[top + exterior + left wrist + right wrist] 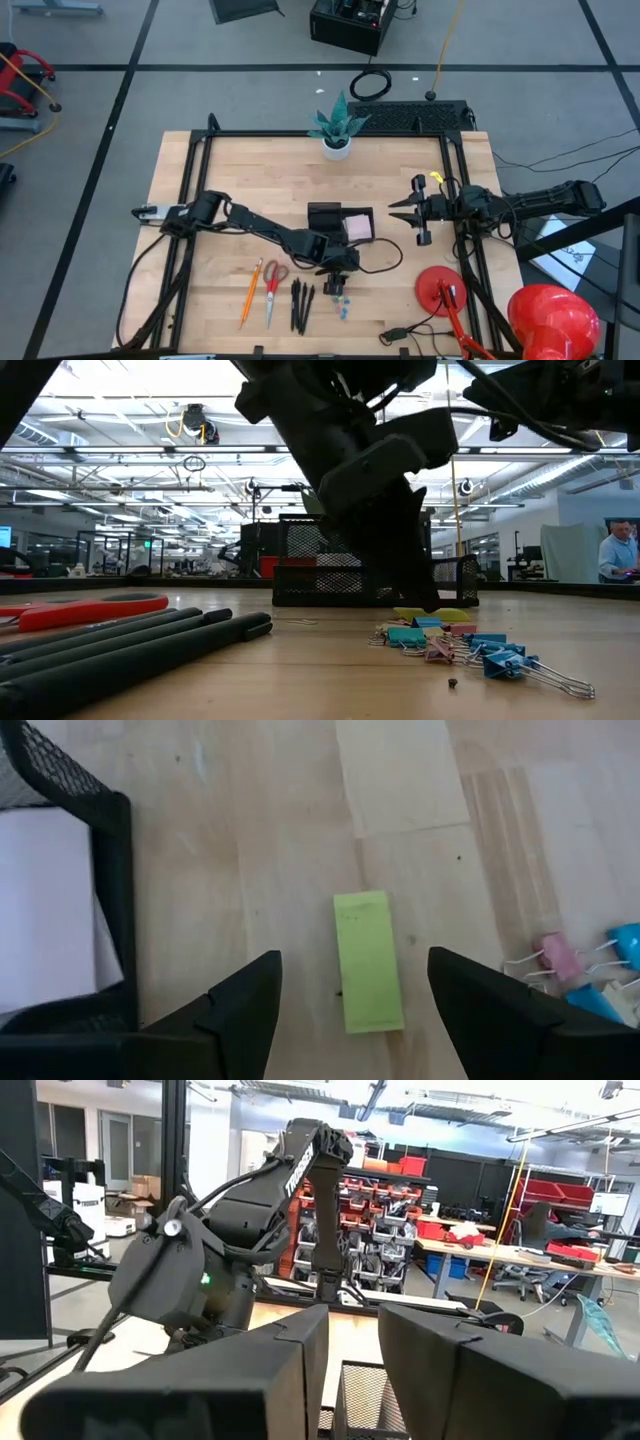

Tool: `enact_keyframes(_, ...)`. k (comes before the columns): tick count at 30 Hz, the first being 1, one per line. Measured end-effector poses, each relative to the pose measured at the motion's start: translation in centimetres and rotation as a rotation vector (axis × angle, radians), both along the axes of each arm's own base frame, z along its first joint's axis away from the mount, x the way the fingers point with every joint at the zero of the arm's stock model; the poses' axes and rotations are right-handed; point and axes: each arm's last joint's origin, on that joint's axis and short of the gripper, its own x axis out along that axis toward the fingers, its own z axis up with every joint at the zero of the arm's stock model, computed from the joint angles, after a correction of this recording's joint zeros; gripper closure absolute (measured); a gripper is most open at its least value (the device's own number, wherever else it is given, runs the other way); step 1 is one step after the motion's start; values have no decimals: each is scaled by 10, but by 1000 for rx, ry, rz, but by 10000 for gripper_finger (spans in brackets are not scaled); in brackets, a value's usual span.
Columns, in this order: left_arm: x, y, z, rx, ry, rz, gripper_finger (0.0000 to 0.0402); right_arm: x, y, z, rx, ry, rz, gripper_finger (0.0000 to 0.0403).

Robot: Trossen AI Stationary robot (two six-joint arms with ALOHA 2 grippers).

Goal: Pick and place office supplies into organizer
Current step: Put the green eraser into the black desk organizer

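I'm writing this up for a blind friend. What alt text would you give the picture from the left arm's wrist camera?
The left gripper, fingers spread wide, hangs over a small yellow-green sticky-note strip lying flat on the wooden table. To one side stands the black mesh organizer holding a pale pad; on the other side lie pink and blue binder clips.

three black pens (301, 303), one orange pencil (249, 293), one pair of red-handled scissors (272, 286) (clips too clustered to count).

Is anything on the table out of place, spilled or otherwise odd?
Only the binder clips look untidy: a loose, tangled heap on the wood beside the yellow-green sticky pad, near the organizer. The pencil, scissors and pens lie in a neat row.
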Motion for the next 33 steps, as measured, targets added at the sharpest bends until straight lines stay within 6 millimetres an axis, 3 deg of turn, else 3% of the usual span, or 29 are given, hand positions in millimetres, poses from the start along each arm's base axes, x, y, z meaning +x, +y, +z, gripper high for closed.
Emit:
enact_keyframes(15, -5, 2, -10, -31, 2, 9, 153, 0, 0, 0, -2, 0, 0, 319)
enact_keyframes(33, -4, 0, -9, -60, -1, -50, 318, 0, 0, 0, -3, 0, 0, 316)
